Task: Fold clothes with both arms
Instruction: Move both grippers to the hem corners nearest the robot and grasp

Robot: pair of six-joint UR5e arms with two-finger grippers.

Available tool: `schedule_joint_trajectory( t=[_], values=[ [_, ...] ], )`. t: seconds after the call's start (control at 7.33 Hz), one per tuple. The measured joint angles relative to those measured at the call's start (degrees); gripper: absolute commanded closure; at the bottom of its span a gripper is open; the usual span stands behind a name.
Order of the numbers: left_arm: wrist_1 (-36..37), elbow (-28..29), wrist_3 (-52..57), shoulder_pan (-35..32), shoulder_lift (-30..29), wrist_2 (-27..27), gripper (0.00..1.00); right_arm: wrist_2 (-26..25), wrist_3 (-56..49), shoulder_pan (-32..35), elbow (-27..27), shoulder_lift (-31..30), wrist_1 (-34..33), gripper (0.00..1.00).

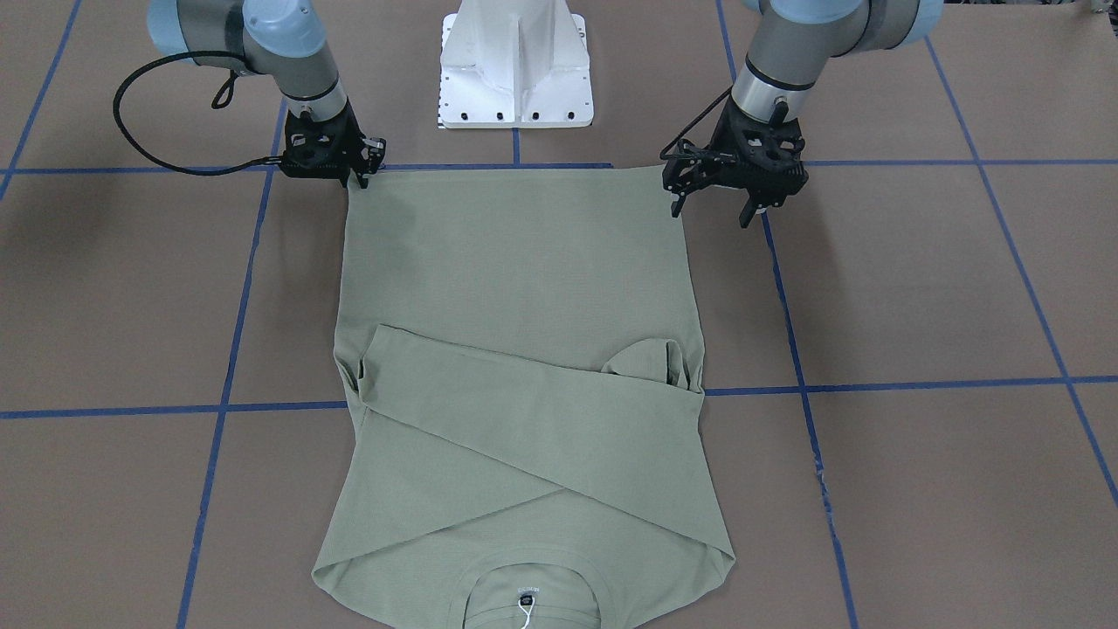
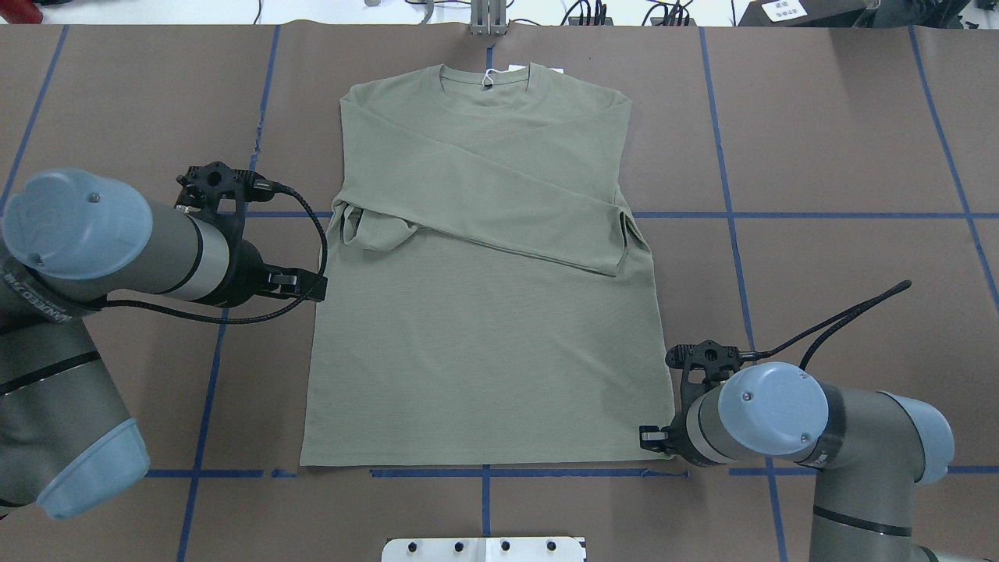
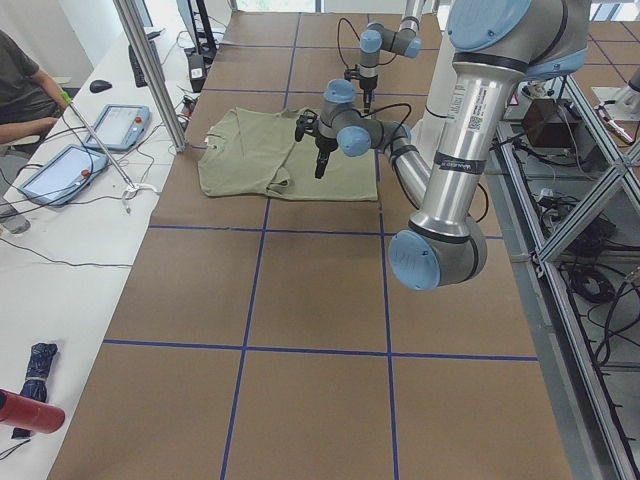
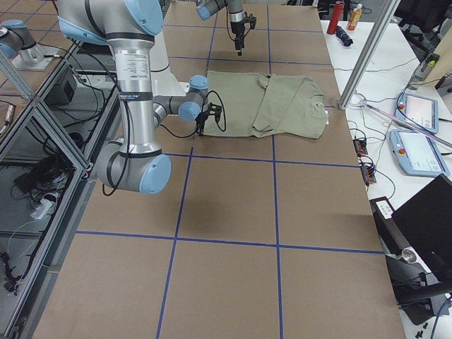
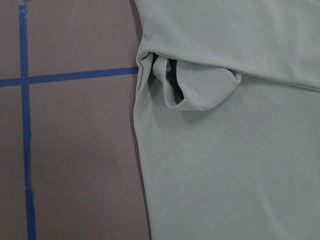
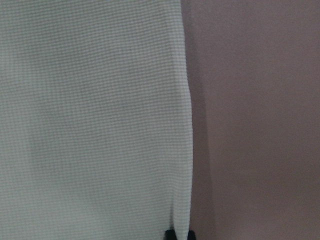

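Note:
The sage-green shirt [image 1: 524,288] lies flat on the brown table, both long sleeves folded across its chest and the collar with the white hang tag [image 1: 525,611] far from the robot. My right gripper [image 1: 362,179] is down at one hem corner. In the right wrist view its fingertips [image 6: 171,234] are closing on the shirt [image 6: 90,125] edge. My left gripper [image 1: 712,214] hangs open and holds nothing, raised beside the other hem corner. The left wrist view looks down on a bunched sleeve cuff [image 5: 195,90] at the shirt [image 5: 225,160] side.
The white pedestal base [image 1: 517,65] stands just behind the hem. Blue tape lines [image 1: 873,384] grid the brown table cover. A metal post [image 3: 150,70] and a side bench with tablets [image 3: 70,165], where a person sits, lie past the collar end.

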Motion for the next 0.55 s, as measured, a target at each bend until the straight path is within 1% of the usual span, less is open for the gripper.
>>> schedule_joint_trajectory(
  t=[0.41,0.55],
  values=[
    [-0.6,0.8,-1.3,0.1,0.8,0.0,0.00,-0.3,0.4,0.2,1.9,0.0,0.1,1.00],
    [-3.4,1.5,-5.1,0.8,2.4,0.1,0.00,-0.3,0.5,0.4,3.4,0.0,0.1,1.00]
  ],
)
